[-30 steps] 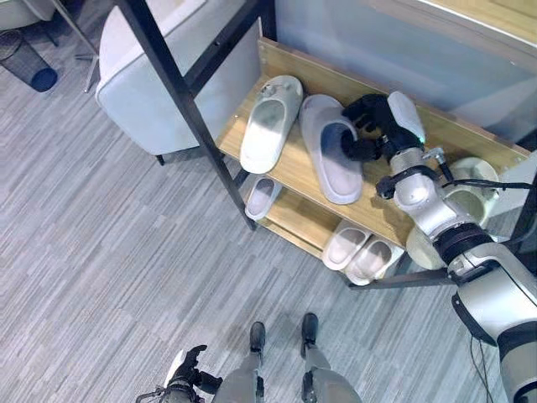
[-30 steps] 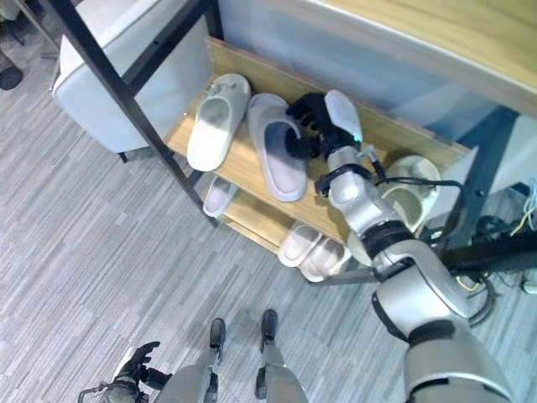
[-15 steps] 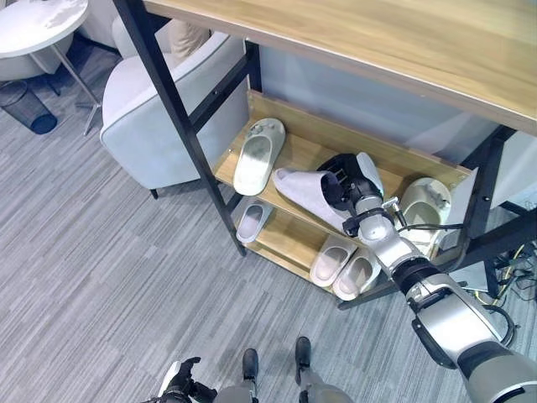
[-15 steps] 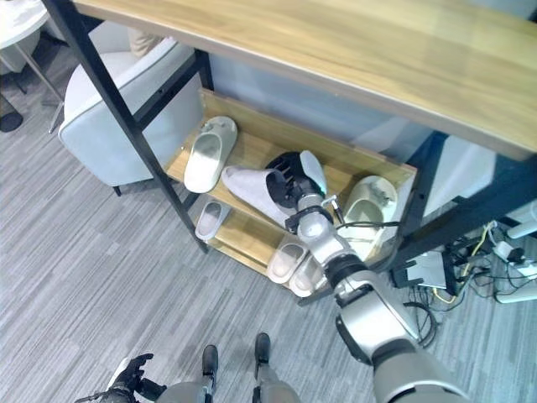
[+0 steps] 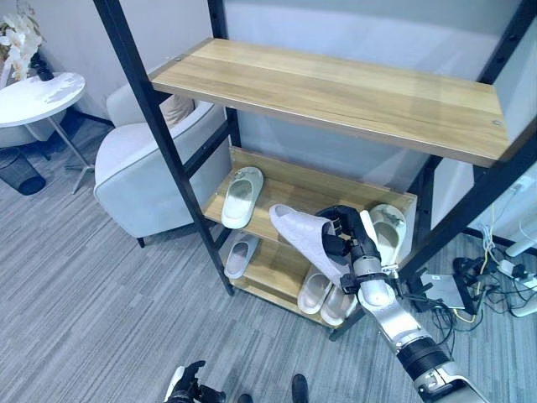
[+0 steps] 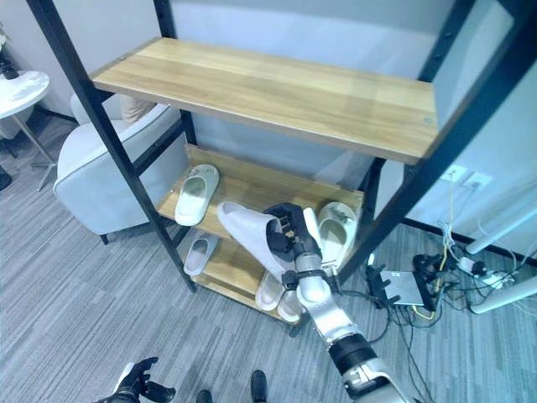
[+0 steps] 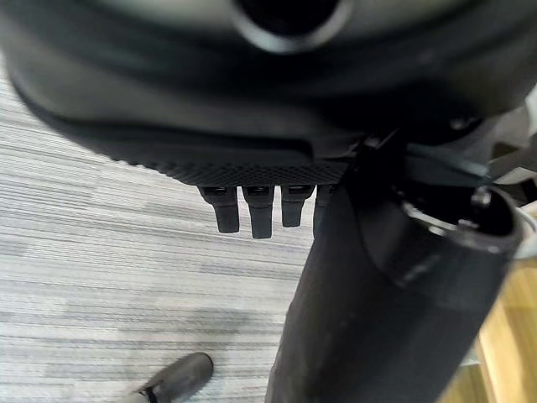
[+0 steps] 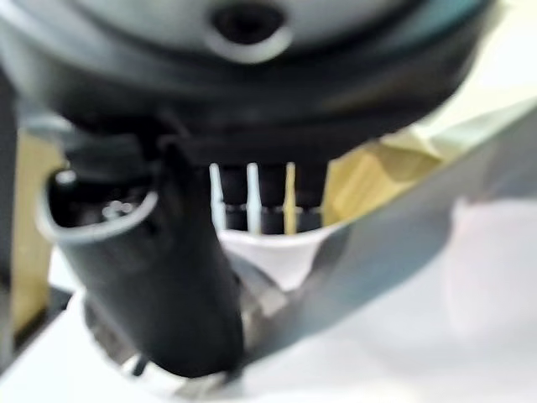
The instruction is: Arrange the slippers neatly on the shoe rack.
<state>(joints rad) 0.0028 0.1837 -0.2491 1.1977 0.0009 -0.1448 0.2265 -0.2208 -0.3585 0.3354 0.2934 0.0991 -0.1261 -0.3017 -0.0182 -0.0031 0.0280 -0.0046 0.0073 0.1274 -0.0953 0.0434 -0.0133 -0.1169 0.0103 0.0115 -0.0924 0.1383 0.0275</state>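
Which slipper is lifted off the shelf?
The grey slipper held in the right robot hand; the others lie flat on the shoe rack.

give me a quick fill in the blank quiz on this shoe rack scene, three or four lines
1. The robot's right hand is curled on a pale grey slipper, holding it lifted and ____.
2. The top wooden shelf of the black-framed rack holds ____ slippers.
3. A single white slipper lies flat at the ____ end of the middle shelf.
4. The left hand hangs low over the grey striped ____.

Missing words: tilted; no; left; floor
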